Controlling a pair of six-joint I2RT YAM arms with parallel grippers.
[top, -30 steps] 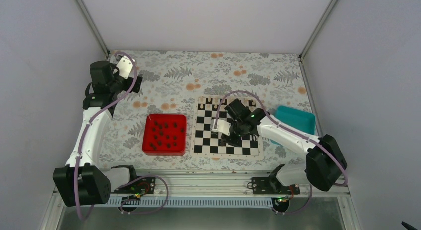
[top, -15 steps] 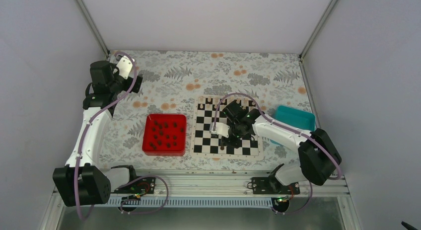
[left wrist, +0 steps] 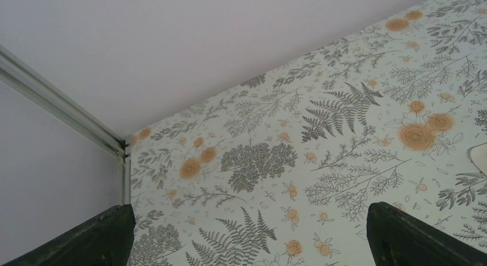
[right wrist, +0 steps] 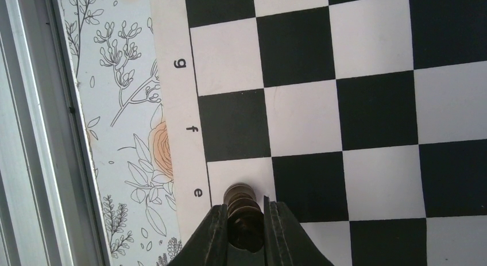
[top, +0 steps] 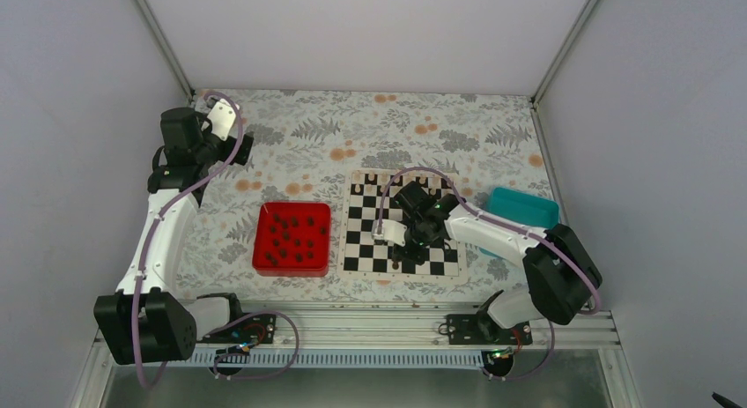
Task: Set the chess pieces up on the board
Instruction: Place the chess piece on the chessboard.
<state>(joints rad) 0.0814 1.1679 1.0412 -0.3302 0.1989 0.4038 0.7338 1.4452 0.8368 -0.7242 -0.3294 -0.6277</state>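
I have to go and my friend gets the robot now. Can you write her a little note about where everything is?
Left hand: open, empty, up over the table's far left corner.
Right hand: shut on one dark piece, at the board's cream edge square by the letter e.
Other dark pieces: in the red tray.
Done: light pieces set up, one dark piece brought to the board.
Left: let it go, then fetch the rest from the tray.

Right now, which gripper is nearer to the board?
Right. The right gripper is over the board, gripping a chess piece; the left gripper hangs far off, beyond the red tray.
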